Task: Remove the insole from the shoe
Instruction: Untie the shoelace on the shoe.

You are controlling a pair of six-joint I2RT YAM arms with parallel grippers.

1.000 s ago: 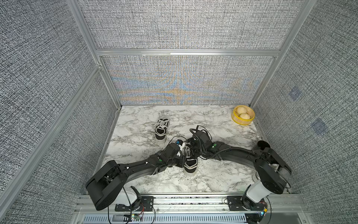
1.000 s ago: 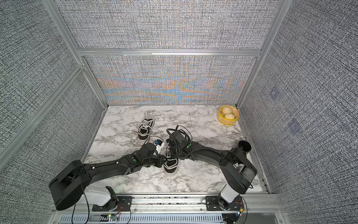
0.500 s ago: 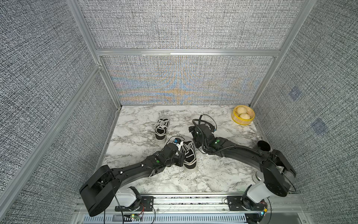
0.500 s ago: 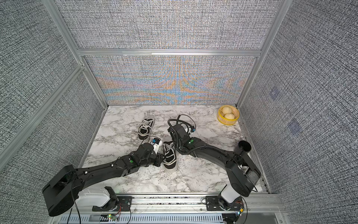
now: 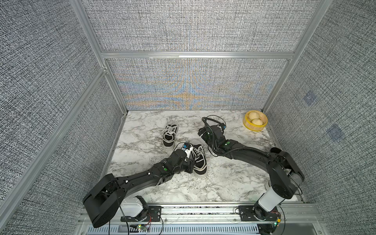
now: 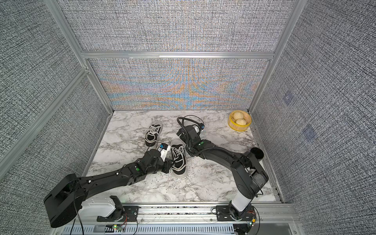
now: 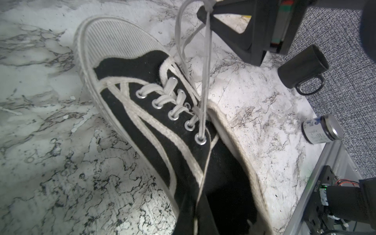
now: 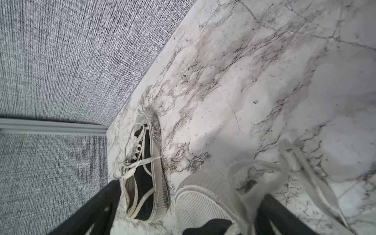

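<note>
Locate the black canvas sneaker with white trim and laces (image 5: 198, 158) on the white marble tabletop (image 5: 234, 179): heel end at the left gripper (image 5: 192, 164), ribbed white toe cap near the right gripper (image 8: 191, 190). Read the long axis as running from the left jaws to the toe cap, with the right jaws off to one side.

Expect the insole inside the dark heel opening (image 7: 225, 183), just beside the left jaws; not distinguishable from the black lining in the left wrist view. Treat the left arm as the nearer one.

Record the left jaws as clenched tight at the collar; cannot tell what, if anything, sits pinched between them. Record the right jaws as released, spread wide, gripping nothing.

Note one loose white lace (image 7: 205, 61) draped over a right fingertip (image 7: 211, 18) and stretched back to the top eyelet: judged the main obstruction to any reach inside.

Note the matching second sneaker (image 5: 169, 134) beyond the left jaws, apart from both arms. Disregard the yellow bowl of two pale buns (image 5: 254, 128), the black mug (image 7: 301, 69) and the small metal tin (image 7: 321, 130), all well apart from both jaws.
</note>
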